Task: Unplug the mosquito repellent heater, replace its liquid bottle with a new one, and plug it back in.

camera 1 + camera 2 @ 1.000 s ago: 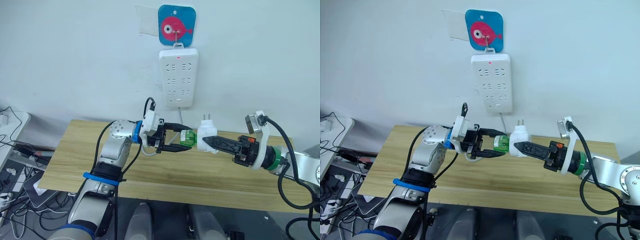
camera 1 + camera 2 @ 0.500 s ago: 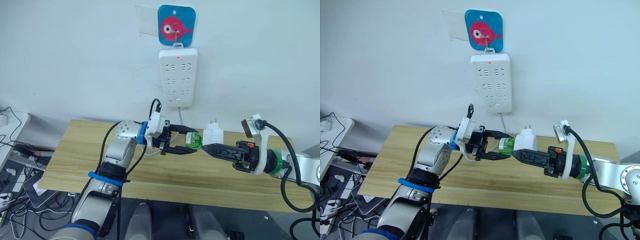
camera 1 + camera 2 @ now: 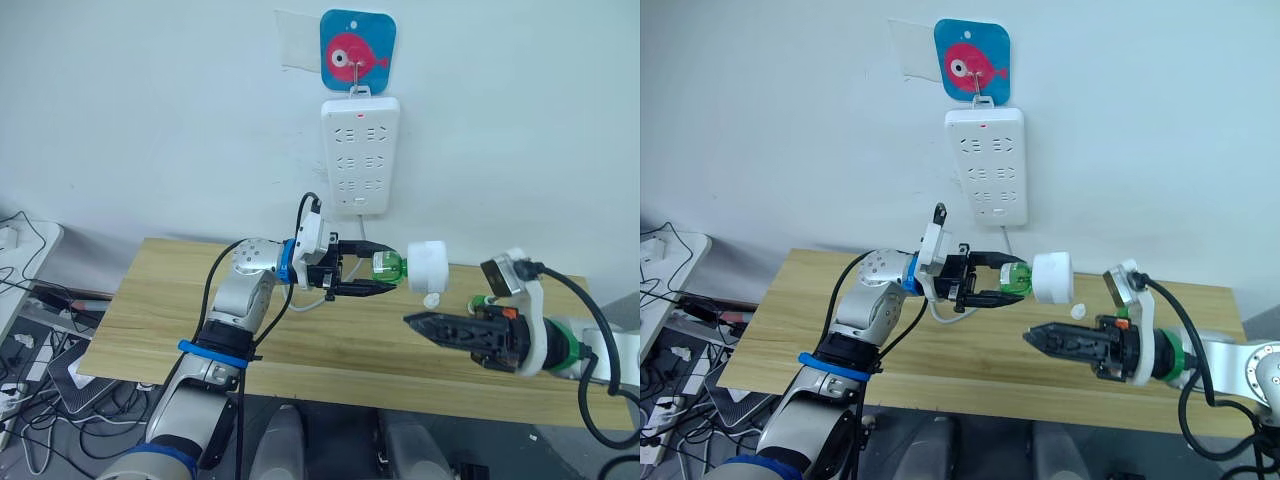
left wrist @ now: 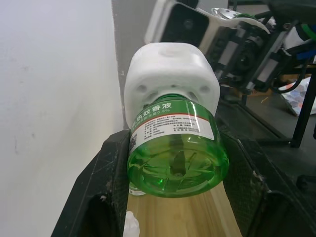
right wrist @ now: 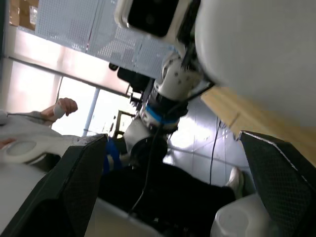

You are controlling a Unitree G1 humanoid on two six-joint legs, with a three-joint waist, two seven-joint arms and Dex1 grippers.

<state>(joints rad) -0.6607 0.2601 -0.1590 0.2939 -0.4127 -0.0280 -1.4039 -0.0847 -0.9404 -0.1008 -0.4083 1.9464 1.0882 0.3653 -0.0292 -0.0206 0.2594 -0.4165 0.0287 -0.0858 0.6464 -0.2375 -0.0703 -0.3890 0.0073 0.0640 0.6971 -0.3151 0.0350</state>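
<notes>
My left gripper [image 3: 387, 269] is shut on the green liquid bottle [image 3: 388, 266], held sideways above the wooden table [image 3: 160, 300]. The white mosquito repellent heater [image 3: 430, 268] sits on the bottle's neck, off the power strip. In the left wrist view the bottle [image 4: 175, 148] fills the gap between both fingers, with the heater [image 4: 170, 74] beyond it. My right gripper [image 3: 410, 321] hovers lower and to the right of the heater, apart from it. In the right wrist view its fingers [image 5: 81, 187] stand wide apart with nothing between them, and the heater [image 5: 266, 54] looms close.
A white multi-socket power strip [image 3: 358, 155] hangs on the wall from a fish-picture hook [image 3: 357, 52], above and behind the heater. A small white piece [image 3: 431, 299] shows just below the heater. Cables and devices [image 3: 30, 350] lie on the floor at the left.
My right gripper has let go of the heater and drawn back down and to the right. The heater stays on the bottle in my left gripper, which has stayed at about the same height.
</notes>
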